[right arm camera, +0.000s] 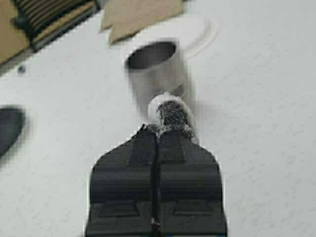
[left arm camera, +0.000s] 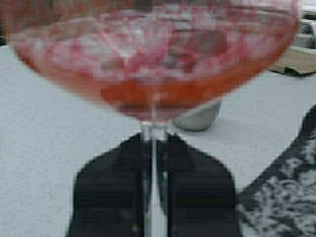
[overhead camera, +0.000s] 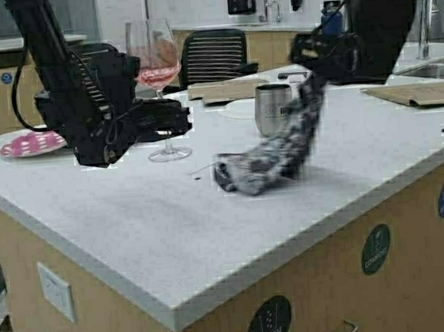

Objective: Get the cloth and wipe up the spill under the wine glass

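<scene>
Left pincer: closed on the stem of the wine glass, which is held upright with its foot at or just above the white table; contact cannot be told. Pink-red liquid is seen in the bowl. Right pincer: clamped shut on the upper end of the cloth, which is hung slantwise, its lower end bunched on the table right of the glass. Steel tumbler: stood just behind the cloth. Pink plate: set at the table's left edge.

wine glass rim — cropped, blurred
</scene>
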Robot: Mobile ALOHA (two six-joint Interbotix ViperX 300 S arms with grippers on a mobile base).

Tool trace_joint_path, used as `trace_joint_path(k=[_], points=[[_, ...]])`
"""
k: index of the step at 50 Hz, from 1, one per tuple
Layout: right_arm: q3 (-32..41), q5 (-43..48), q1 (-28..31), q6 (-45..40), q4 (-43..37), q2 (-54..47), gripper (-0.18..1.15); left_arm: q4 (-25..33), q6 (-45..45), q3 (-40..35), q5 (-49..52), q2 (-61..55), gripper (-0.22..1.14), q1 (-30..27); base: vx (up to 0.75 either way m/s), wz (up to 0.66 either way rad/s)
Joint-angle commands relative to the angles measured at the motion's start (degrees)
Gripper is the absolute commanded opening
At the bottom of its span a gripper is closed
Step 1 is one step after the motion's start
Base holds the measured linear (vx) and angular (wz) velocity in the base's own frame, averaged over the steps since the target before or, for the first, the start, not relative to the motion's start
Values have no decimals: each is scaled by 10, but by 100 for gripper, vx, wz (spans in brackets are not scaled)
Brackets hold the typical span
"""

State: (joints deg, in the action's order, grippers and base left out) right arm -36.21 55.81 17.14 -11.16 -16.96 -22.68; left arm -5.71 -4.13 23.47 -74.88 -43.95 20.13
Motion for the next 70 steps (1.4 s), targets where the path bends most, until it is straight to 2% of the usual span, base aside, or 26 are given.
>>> trace_joint_path(k=[1, 8, 27, 38, 47, 59, 70], points=[[-2, 22, -8, 2, 1, 38, 6, -2, 1, -26, -4, -8, 36, 0, 0, 0], [-4, 26, -8, 4, 3, 37, 6, -5, 1, -42, 1, -33, 36, 0, 0, 0], [-6, 26, -8, 4, 5, 21, 6, -61, 1, -61, 1, -76, 36, 0, 0, 0], [-13, 26, -7, 4, 12, 15, 5, -66, 2, -82, 1, -98, 40, 0, 0, 0], [-19, 26, -8, 4, 19, 15, 6, -81, 2, -91, -3, -112, 52, 3, 0, 0], [-29, 26, -8, 4, 30, 12, 6, -90, 3, -101, -4, -121, 79, 11, 0, 0], [-39, 26, -7, 4, 47, 12, 6, -87, 10, -90, -4, -119, 80, 11, 0, 0]])
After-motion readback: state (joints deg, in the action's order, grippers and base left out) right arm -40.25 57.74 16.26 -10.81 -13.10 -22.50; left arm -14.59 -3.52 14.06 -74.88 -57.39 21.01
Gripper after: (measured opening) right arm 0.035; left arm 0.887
